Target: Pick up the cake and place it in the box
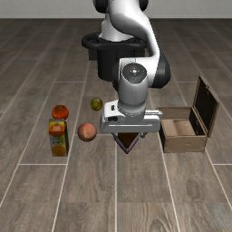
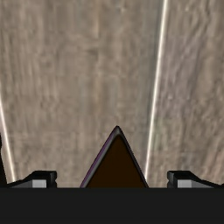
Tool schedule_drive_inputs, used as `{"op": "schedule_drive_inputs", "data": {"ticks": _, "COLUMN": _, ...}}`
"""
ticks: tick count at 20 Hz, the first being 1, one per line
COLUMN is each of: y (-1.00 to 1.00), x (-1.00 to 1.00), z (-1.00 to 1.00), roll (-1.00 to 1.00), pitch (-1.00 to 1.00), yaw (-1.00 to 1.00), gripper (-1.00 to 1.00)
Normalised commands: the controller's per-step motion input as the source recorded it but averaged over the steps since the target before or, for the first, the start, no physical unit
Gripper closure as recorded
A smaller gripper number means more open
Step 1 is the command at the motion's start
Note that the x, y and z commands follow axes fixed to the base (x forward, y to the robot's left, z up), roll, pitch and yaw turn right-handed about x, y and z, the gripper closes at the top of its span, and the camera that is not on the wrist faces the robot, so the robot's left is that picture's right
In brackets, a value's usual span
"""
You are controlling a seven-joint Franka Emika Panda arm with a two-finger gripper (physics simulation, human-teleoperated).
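Juice carton (image 1: 58, 139): standing upright on the wooden floor (image 1: 54, 199), farthest toward the exterior view's left.
Red round item (image 1: 60, 112): sitting just beside the carton, on its robot-base side; apparently a tomato.
Peach-coloured fruit (image 1: 86, 132): lying near the carton, between it and the gripper.
Small green fruit (image 1: 96, 105): lying near the peach-coloured fruit, closer to the robot's base.
Gripper (image 1: 128, 135) (image 2: 112, 178): hanging low over the floor, pointing straight down.
Fingers (image 2: 39, 178): standing wide apart, each showing a strip of floor between itself and the cake, so neither is touching it.
Cake (image 1: 130, 143) (image 2: 115, 163): a dark brown wedge sitting directly under the gripper, between the fingers, outside the box.
Box (image 1: 184, 132): resting on the floor at the exterior view's right, lid standing open, just beside the gripper.
Exterior view alone: showing the carton, the fruits and the box.
Wrist view alone: showing the gaps between fingers and cake.
Hidden: the hand is covering most of the cake in the exterior view; the wrist view is cutting off the wedge's wide end.
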Motion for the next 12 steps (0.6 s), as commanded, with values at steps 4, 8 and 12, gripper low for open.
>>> {"op": "schedule_drive_inputs", "data": {"ticks": 4, "y": -0.25, "x": -0.5, "z": -0.25, "roll": 0.0, "pitch": 0.0, "yaw": 0.0, "gripper": -1.0}}
{"op": "schedule_drive_inputs", "data": {"ticks": 8, "y": 0.0, "x": 0.0, "z": -0.75, "roll": 0.0, "pitch": 0.0, "yaw": 0.0, "gripper": 1.0}}
{"op": "schedule_drive_inputs", "data": {"ticks": 12, "y": 0.0, "x": 0.0, "z": 0.0, "roll": 0.0, "pitch": 0.0, "yaw": 0.0, "gripper": 1.0}}
